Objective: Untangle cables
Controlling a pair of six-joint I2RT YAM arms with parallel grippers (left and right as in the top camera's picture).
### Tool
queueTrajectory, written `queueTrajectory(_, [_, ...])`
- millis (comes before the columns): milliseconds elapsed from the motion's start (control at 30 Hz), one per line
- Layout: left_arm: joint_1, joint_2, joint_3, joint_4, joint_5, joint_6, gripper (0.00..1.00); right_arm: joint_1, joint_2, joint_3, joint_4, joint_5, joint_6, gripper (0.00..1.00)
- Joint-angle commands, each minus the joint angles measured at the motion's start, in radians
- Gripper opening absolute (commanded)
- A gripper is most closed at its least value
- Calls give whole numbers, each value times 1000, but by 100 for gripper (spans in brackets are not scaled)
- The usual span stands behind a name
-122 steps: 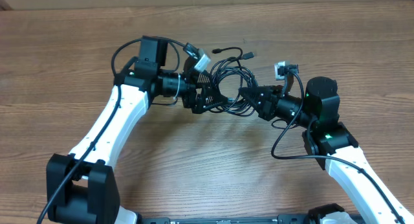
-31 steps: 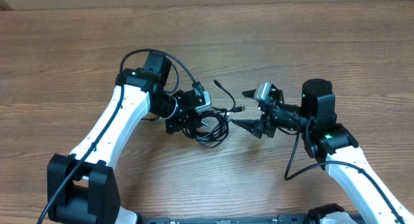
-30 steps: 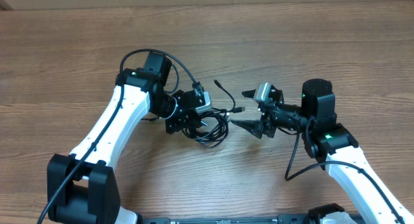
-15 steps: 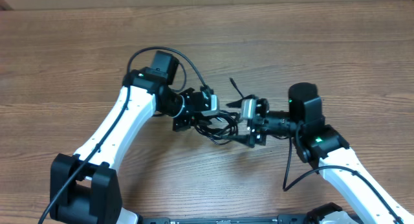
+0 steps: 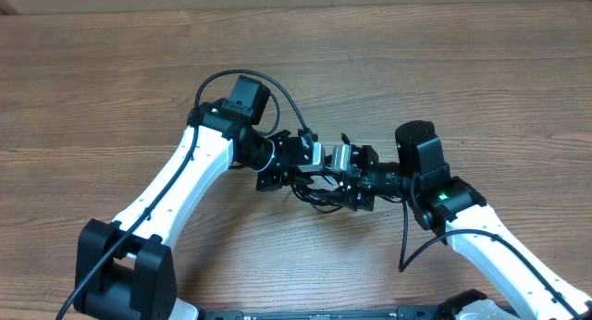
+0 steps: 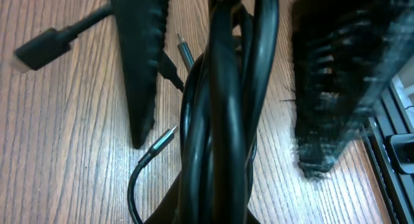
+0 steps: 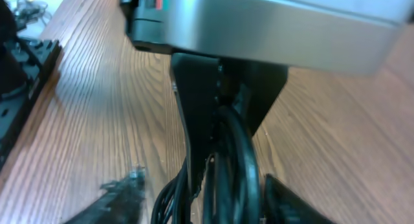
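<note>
The left gripper point(image 6: 226, 156) has its two fingers point(image 6: 141, 68) closed on the cables. One of the right gripper's fingers is a sharp serrated wedge at the upper left of the left wrist view, and the other is a blurred dark block at the right. The cables point(image 6: 228, 114) run as a thick black bundle down the gap between them, pinched by the left gripper. Beside the serrated finger, thin metal jack tips point(image 6: 165, 138) poke out of the bundle. A flat black plug point(image 6: 37, 48) hangs above the wood near the upper left corner. The right gripper point(image 7: 202, 182) is parted. Its fingers show only as blurred dark shapes at the lower left and lower right of its wrist view. Looped cords rise between them at the bottom centre, and the blur hides whether the fingers touch the cords. Just above those loops a black wedge-shaped piece point(image 7: 200, 101) hangs under a silver housing point(image 7: 272, 30) that fills the top of the frame. From overhead, the two grippers meet nose to nose near the middle of the frame. The tangle is bunched between and just below them above the wooden table point(image 5: 92, 80). The left arm point(image 5: 185, 186) reaches in from the lower left and the right arm point(image 5: 490, 251) from the lower right.
</note>
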Motion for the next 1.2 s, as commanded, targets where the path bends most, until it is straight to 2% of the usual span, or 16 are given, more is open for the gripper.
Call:
queueTrajectory(0, [6, -28, 19, 6, 49, 30, 4, 5, 1, 14, 0, 11, -4, 20])
queueTrajectory(33, [6, -28, 19, 7, 48, 30, 4, 5, 1, 14, 0, 17, -4, 4])
queueTrajectory(200, [19, -28, 19, 8, 42, 24, 4, 5, 1, 14, 0, 19, -4, 4])
queueTrajectory(233, [21, -28, 19, 9, 42, 16, 10, 5, 1, 14, 0, 19, -3, 4])
queueTrajectory(267, [27, -28, 19, 9, 42, 6, 22, 5, 1, 14, 0, 19, -3, 4])
queueTrajectory(300, [33, -28, 19, 9, 43, -6, 41, 5, 1, 14, 0, 19, -3, 4])
queueTrajectory(367, [45, -28, 19, 9, 47, -31, 87, 4, 1, 14, 0, 24, -2, 4])
queueTrajectory(400, [50, -28, 19, 9, 50, -45, 100, 4, 1, 14, 3, 35, 6, 4])
queueTrajectory(567, [80, -28, 21, 9, 63, -127, 100, 3, 1, 15, 70, 143, 177, 4])
queueTrajectory(767, [140, -28, 35, 11, 146, -248, 99, -15, 1, 15, 223, 157, 427, 4])
queueTrajectory(900, [190, -28, 39, 11, 280, -272, 100, -58, 1, 15, 340, 157, 659, 4])
queueTrajectory(1000, [242, -28, 39, 21, 439, -270, 100, -111, 1, 15, 421, 156, 857, 4])
queueTrajectory(1167, [291, -28, 39, 46, 601, -270, 100, -156, 1, 15, 506, 144, 1055, 4])
